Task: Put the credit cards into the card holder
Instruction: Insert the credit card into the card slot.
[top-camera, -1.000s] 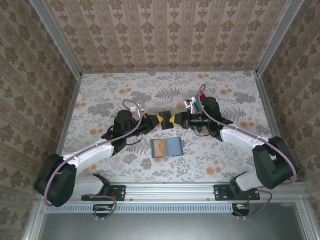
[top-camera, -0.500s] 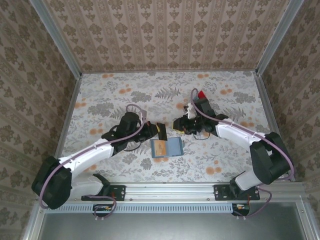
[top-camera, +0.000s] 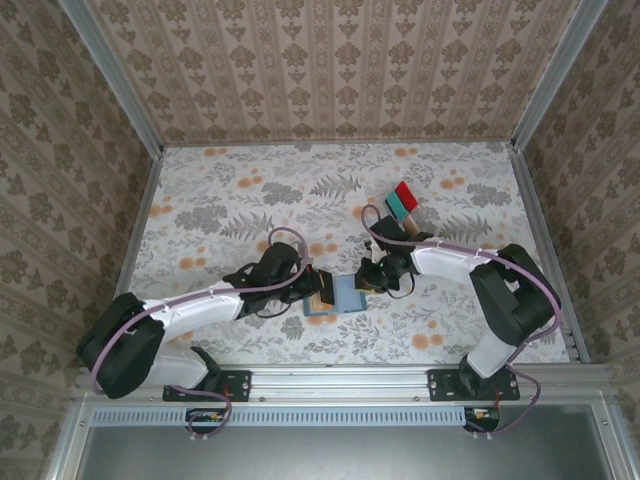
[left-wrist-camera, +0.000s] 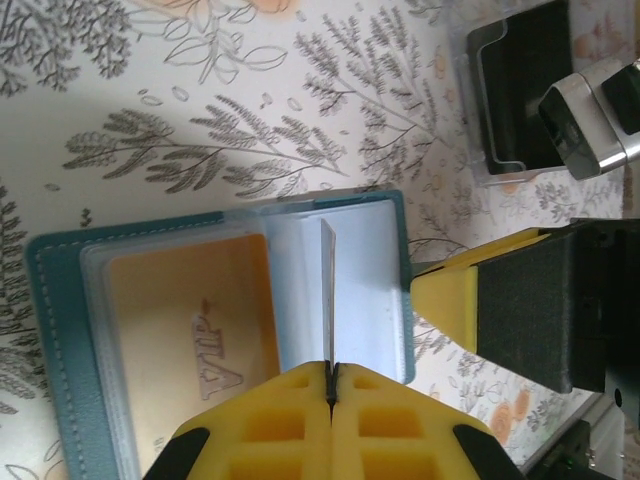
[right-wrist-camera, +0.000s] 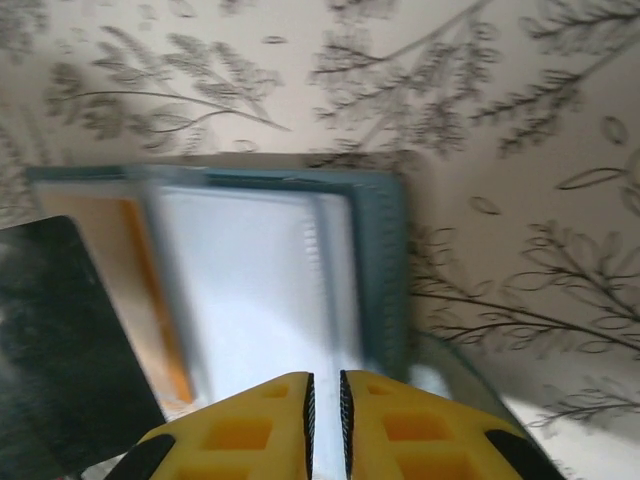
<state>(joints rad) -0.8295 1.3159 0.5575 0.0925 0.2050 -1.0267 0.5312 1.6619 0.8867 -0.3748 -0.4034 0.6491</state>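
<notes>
Now left claw (left-wrist-camera: 331, 368) pinches credit card (left-wrist-camera: 326, 290) over card holder (left-wrist-camera: 55, 330); right claw (right-wrist-camera: 325, 385) nearly closed.

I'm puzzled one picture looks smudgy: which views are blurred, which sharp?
Right wrist view: smeared, the card holder soft-edged. Left wrist view: crisp, "VIP" readable on the orange card, left end effector shut on a thin sheet. Top external view: evenly lit, no glare.

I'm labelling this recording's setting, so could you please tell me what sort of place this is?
Probably a robot test booth, not a real room: wallpapered panels in a metal frame enclose a floral-covered table, with the left arm and right arm bolted to a rail.
</notes>
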